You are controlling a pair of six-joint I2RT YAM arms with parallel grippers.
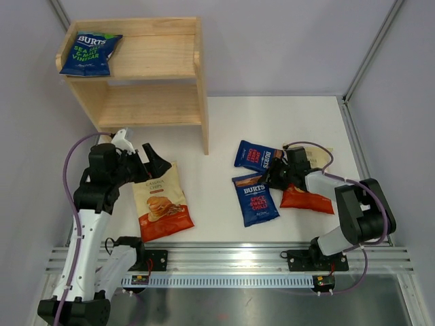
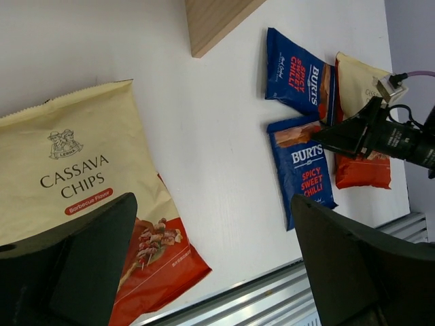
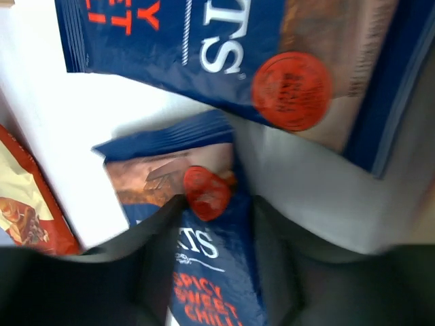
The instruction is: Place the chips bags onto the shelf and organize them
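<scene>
The wooden shelf [image 1: 146, 75] stands at the far left, with one blue BURTS bag [image 1: 88, 53] on its top tier, left side. My left gripper [image 1: 146, 163] is open and empty high above the top right of a cream cassava chips bag [image 1: 161, 204], also seen in the left wrist view [image 2: 75, 176]. Two blue BURTS chilli bags lie mid-table, one farther [image 1: 258, 156] and one nearer [image 1: 255, 199]. My right gripper [image 1: 275, 178] has half-open jaws closing on the nearer blue bag's [image 3: 211, 292] top right corner. A second cream bag [image 1: 307, 198] lies under the right arm.
The shelf's lower tier [image 1: 153, 105] holds nothing. The shelf's right side panel [image 1: 202, 102] reaches down to the table near the left gripper. A metal rail [image 1: 231, 261] runs along the near edge. Grey walls close in on both sides.
</scene>
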